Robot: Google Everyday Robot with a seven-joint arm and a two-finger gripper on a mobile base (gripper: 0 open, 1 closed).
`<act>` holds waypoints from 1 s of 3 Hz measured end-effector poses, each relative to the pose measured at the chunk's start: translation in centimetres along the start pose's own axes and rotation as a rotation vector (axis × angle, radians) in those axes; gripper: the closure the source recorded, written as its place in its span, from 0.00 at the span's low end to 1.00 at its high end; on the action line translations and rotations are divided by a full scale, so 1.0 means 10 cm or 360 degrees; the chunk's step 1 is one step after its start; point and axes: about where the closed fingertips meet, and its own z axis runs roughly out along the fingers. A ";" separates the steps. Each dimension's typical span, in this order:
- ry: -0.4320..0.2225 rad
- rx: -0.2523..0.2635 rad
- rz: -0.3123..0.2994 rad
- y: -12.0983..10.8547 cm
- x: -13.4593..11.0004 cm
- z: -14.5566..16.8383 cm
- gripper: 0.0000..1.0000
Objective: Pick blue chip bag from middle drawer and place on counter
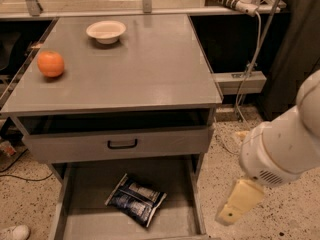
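Blue chip bag (136, 200): lies askew on floor of open middle drawer (87, 199). Counter (150, 69): holds orange (50, 63), white bowl (106, 31). Claw (235, 206): low, right of drawer, well apart from bag; whether apart or together cannot tell.

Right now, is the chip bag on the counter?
No, the blue chip bag lies in the middle drawer; the pincer hangs outside it.

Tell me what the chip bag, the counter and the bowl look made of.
Blue chip bag: likely foil or plastic film, crinkled and shiny. Counter: seemingly grey painted metal, smooth with soft reflections. Bowl: white, matte; ceramic or plastic, hard to say. The pincer, pale yellowish and plastic-looking, hangs beside the open middle drawer, over the floor.
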 end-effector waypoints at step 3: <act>-0.0037 0.0063 0.0085 0.07 0.07 0.58 0.00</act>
